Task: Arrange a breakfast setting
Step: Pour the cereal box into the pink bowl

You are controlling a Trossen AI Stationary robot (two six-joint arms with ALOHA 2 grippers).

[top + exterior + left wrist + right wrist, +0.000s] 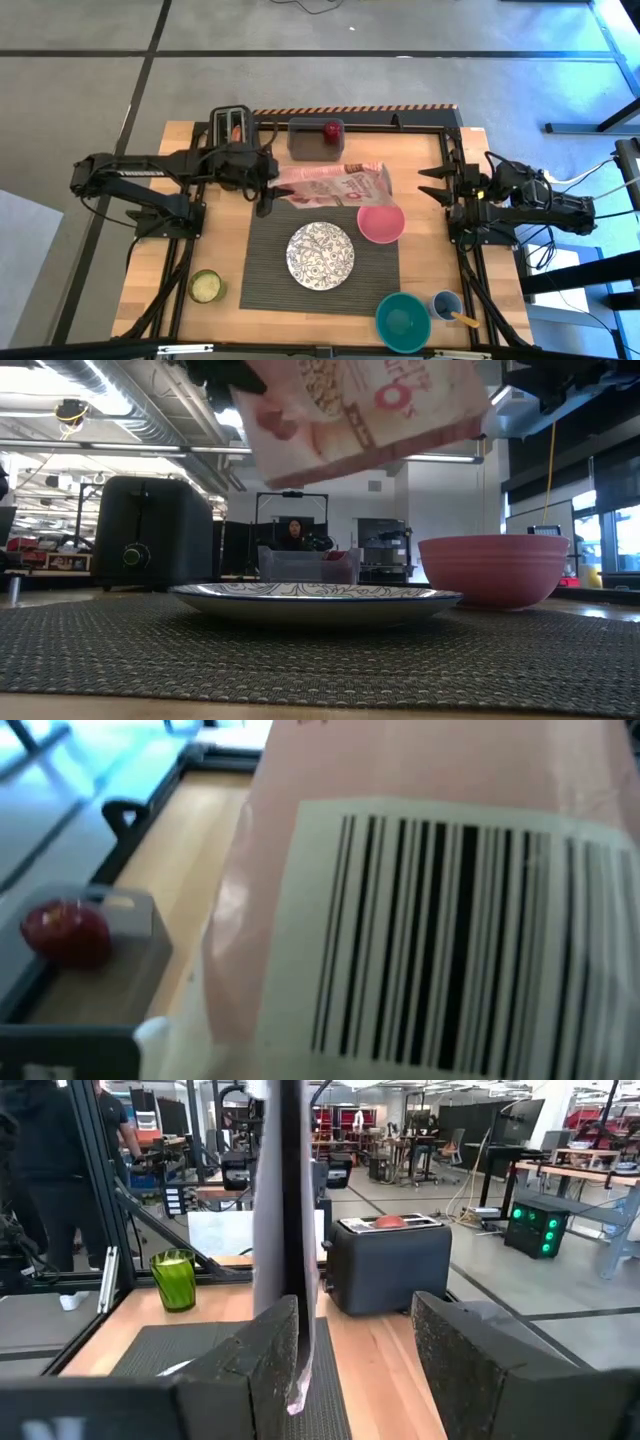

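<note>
A pink pouch (335, 185) is held clenched in the left gripper (268, 193) above the pink bowl (380, 222), its jaws largely hidden, while the right gripper (432, 187) is parked released at the table edge.

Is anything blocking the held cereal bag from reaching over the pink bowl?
Nothing visible: the left gripper holds the pink cereal bag above the dark grey ribbed mat, its open end almost over the pink bowl.

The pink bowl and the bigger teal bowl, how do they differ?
The round pink bowl sits at the back right corner of the dark grey ribbed mat, partly on it; the round teal bowl stands on bare wood nearer the front edge. The teal bowl looks somewhat wider. A pink cereal bag hangs tilted next to the pink bowl; nothing hangs over the teal one. Both stand upright.
</note>
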